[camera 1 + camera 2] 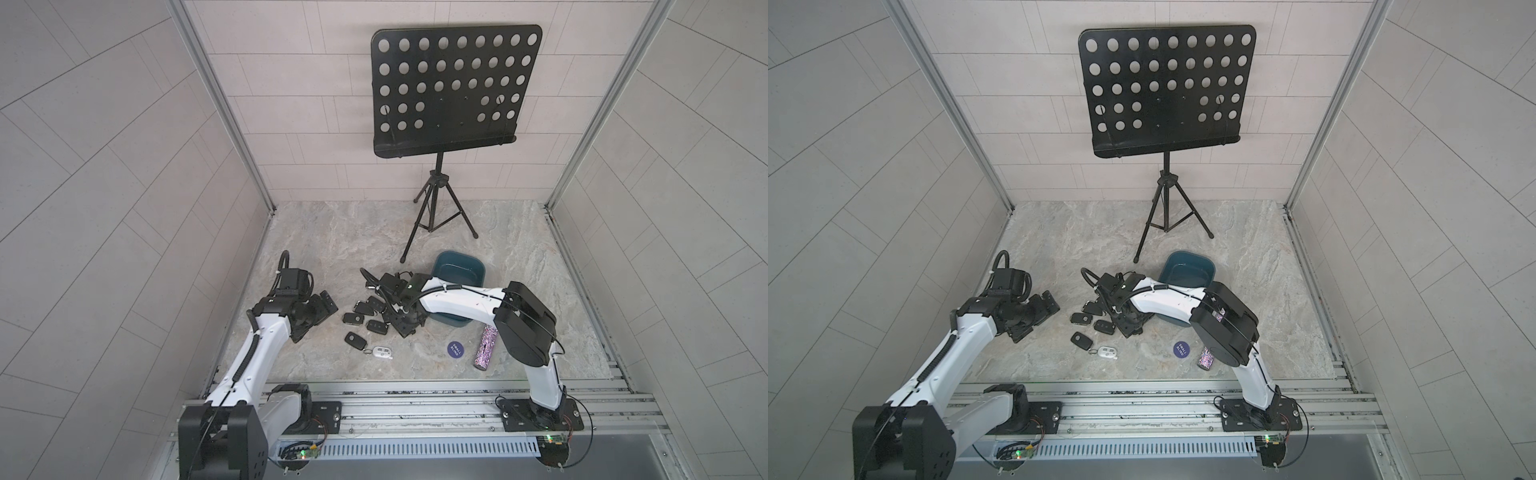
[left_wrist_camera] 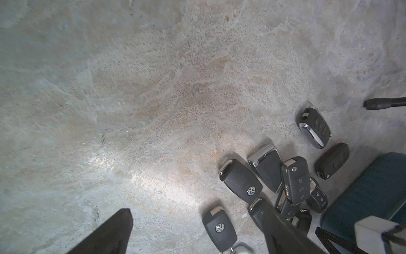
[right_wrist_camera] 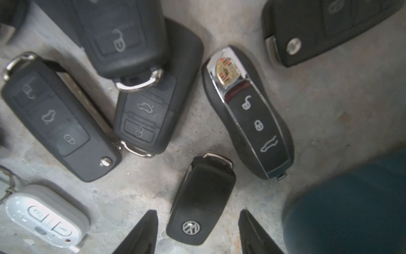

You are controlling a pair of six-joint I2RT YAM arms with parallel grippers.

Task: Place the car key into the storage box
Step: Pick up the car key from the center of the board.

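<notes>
Several black car keys (image 1: 365,309) lie in a cluster on the stone table, left of the dark teal storage box (image 1: 459,270) (image 1: 1187,270). My right gripper (image 3: 197,211) (image 1: 405,326) is low over the cluster and open. A black key with a VW badge (image 3: 201,202) lies between its fingers, with a gap showing on each side. The box wall (image 3: 351,209) is close beside that gripper. My left gripper (image 2: 195,206) (image 1: 311,318) hovers wide open at the cluster's left edge, holding nothing. Another VW key (image 2: 219,226) lies below it.
A white remote fob (image 1: 382,353) (image 3: 46,215) on a ring lies in front of the keys. A round dark blue disc (image 1: 454,349) and a glittery purple tube (image 1: 485,340) sit at the front right. A black music stand (image 1: 449,91) rises behind the box, one tripod foot (image 2: 373,104) near the keys.
</notes>
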